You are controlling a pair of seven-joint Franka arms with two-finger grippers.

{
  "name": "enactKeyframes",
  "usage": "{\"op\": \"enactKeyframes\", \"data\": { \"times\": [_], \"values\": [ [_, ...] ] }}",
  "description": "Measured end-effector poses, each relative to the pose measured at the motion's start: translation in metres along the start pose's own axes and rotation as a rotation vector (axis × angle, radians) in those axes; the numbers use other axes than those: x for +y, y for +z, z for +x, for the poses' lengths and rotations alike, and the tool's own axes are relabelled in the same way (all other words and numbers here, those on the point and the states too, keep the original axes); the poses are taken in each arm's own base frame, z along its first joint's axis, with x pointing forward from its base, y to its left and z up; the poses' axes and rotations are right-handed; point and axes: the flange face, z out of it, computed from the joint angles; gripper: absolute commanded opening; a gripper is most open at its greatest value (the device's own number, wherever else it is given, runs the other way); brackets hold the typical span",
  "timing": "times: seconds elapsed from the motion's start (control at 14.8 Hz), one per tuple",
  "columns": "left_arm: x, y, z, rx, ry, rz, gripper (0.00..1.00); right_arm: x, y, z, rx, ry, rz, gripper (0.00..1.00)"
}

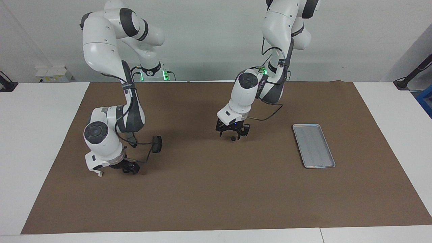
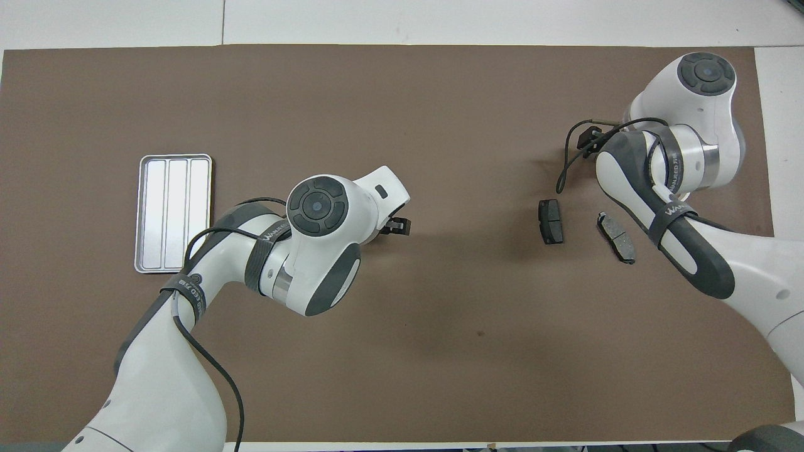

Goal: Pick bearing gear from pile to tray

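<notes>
Left gripper point(image 1: 232, 134), fingers spread, straddles small black round bearing gear point(image 1: 233, 138) (mid-mat, well apart from silver-grey ribbed metal tray point(image 1: 314, 145)) | gear likely light, rigid, slippery: pinch its rim | right gripper point(image 1: 130, 167): low over pile, grip unreadable

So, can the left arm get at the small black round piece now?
Probably yes. The left end effector stands open right over the small black round piece, a finger on each side, and nothing else lies near it on the brown mat.
</notes>
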Motion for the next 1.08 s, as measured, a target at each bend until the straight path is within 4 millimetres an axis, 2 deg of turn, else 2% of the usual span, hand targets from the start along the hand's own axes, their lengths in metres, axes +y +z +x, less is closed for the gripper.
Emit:
{"op": "enactKeyframes", "data": {
  "times": [0.27,0.34,0.4,0.47,0.94,1.08],
  "values": [
    [-0.003,0.004,-0.004,-0.039,-0.003,0.015,0.9,-0.001,-0.003,0.0,0.004,-0.001,0.002,0.42],
    [-0.004,0.005,-0.005,-0.045,-0.003,0.017,0.9,-0.001,-0.005,0.0,0.006,-0.001,0.003,0.29],
    [-0.004,0.005,-0.005,-0.048,-0.002,0.018,0.9,-0.001,-0.006,0.0,0.008,-0.001,0.003,0.1],
    [-0.004,0.006,-0.006,-0.052,-0.002,0.019,0.9,0.0,-0.007,0.0,0.008,-0.001,0.002,0.0],
    [-0.006,0.013,-0.01,-0.077,0.001,0.028,0.9,0.007,-0.008,0.0,-0.007,-0.002,-0.006,0.0],
    [-0.005,0.018,-0.011,-0.085,0.003,0.03,0.9,0.009,-0.024,-0.003,-0.046,-0.023,-0.03,0.0]
  ]
}}
